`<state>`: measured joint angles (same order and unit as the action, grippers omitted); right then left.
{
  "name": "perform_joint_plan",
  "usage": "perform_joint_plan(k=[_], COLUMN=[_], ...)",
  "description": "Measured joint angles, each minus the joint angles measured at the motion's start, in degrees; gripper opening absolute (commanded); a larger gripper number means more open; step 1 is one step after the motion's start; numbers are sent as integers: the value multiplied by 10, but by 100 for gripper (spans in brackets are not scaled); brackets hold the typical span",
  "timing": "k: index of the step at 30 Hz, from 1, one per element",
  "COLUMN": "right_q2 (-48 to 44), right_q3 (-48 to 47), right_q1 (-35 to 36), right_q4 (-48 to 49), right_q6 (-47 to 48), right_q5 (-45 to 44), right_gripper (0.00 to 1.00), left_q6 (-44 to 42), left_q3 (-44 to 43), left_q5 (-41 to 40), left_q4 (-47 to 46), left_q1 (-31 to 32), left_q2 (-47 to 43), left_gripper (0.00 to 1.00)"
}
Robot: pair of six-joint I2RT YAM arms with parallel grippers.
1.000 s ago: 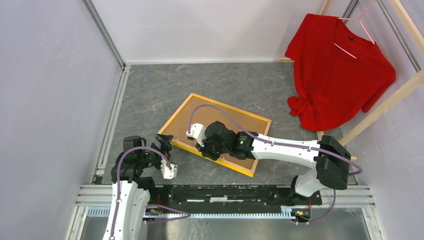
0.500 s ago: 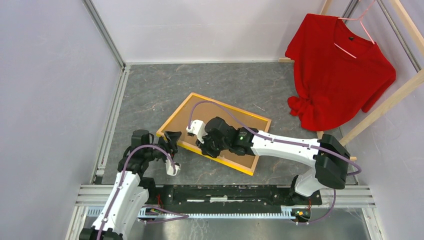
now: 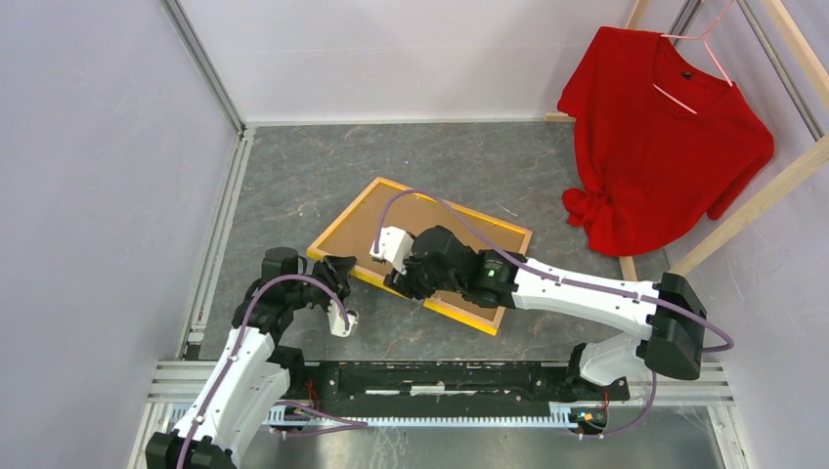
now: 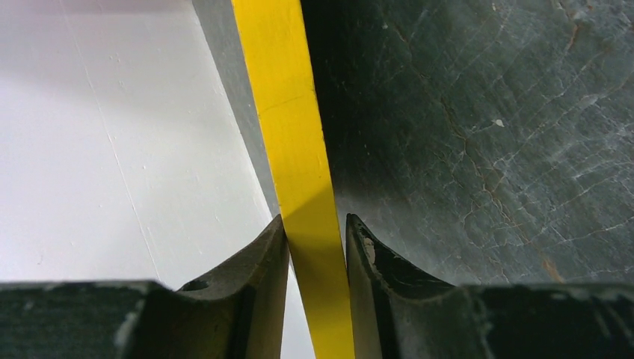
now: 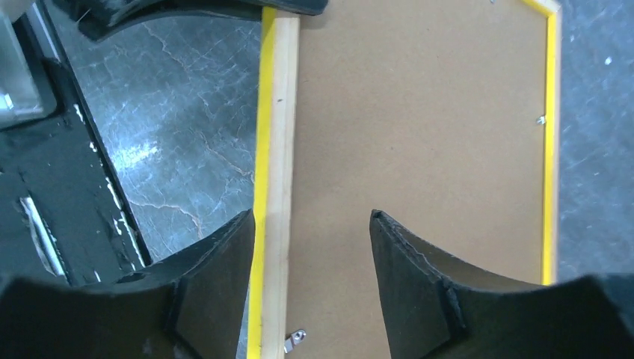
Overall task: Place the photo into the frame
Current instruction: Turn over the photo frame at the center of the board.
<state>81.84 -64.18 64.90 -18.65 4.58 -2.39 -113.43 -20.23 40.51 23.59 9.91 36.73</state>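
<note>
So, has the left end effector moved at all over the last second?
Yes. The left end effector has moved away from the base rail, up the top view, and now clamps the frame by its yellow edge.

White arm shells, black joints — purple cables; right pincer black, curved.

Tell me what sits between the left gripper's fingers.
A yellow edge of the frame passes between them, gripped by the left gripper; the left wrist view shows this.

Overhead and close wrist cameras share the frame.
</note>
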Motion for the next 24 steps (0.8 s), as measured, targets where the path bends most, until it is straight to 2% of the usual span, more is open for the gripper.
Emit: perform_joint_plan(k=[6,7,14,19,24], right_q2=[-5,-5,23,47,60], right_q3=[1,2,7,22,56], right_q1=[70,78,129,133,133], right_q4=[-21,-23,-31,-25,3], right_q6=[50,55,88,103,119], right_q5=[-103,-116,-235,-288,-350], right_gripper=[74,79,81,78,64], left_q6=[49,58,94,116,121], left_q3=[-23,-27,-40,-49,-54], left_q5=[-5,-6,-12,-14,-16], left_q4=[-1,-1,-2,-1,0], left_q1=[5,6,7,8,8], left_q2=[8,9,11,11,11], left_gripper=[34,34,32,31,31])
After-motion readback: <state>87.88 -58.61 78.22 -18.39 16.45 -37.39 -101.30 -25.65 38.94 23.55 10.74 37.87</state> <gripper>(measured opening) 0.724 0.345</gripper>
